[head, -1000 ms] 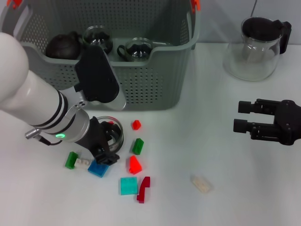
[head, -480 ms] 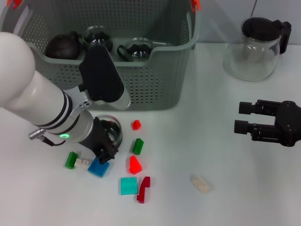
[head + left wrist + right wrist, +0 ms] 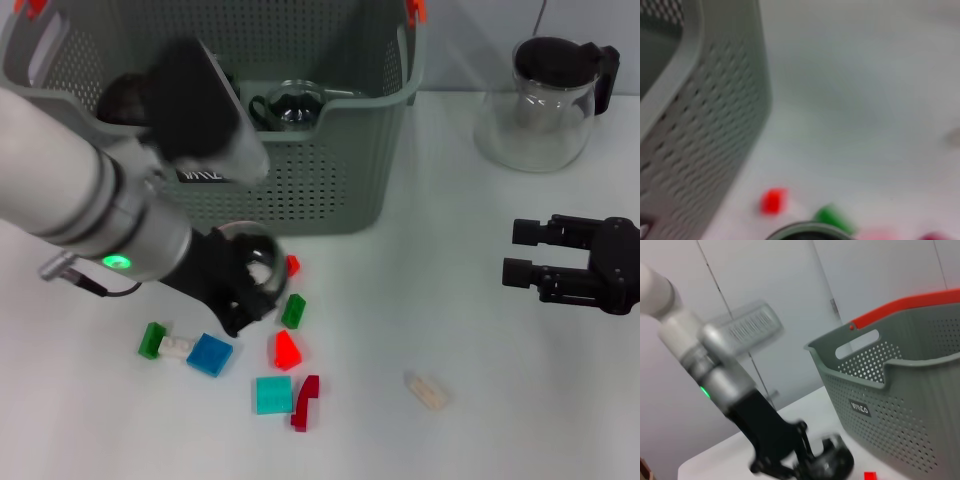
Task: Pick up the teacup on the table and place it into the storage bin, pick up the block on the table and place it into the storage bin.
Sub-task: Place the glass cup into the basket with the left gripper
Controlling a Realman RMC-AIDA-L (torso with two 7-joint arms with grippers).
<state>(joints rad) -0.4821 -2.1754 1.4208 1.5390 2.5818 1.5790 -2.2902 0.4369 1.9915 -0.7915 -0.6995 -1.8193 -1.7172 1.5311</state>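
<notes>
My left gripper (image 3: 237, 292) is shut on the clear glass teacup (image 3: 252, 262) and holds it off the table, just in front of the storage bin (image 3: 320, 185). The right wrist view shows that gripper (image 3: 790, 462) with the teacup (image 3: 834, 460) beside the bin (image 3: 900, 390). The cup's rim (image 3: 805, 231) shows in the left wrist view next to the bin wall (image 3: 700, 125). Loose blocks lie below: small red (image 3: 291, 264), green (image 3: 293, 310), red (image 3: 287, 350), teal (image 3: 273, 394), dark red (image 3: 306, 400), blue (image 3: 210, 354). My right gripper (image 3: 520, 252) is open and parked at the right.
The bin holds a dark teapot (image 3: 125, 95) and another glass cup (image 3: 290, 105). A glass pitcher (image 3: 545, 100) with a black lid stands at the back right. A green block (image 3: 152, 340), a white block (image 3: 178, 346) and a beige block (image 3: 428, 390) also lie on the table.
My left gripper has lifted the teacup off the table and moved it up and to the right, nearer the bin. The right arm has stayed put.
</notes>
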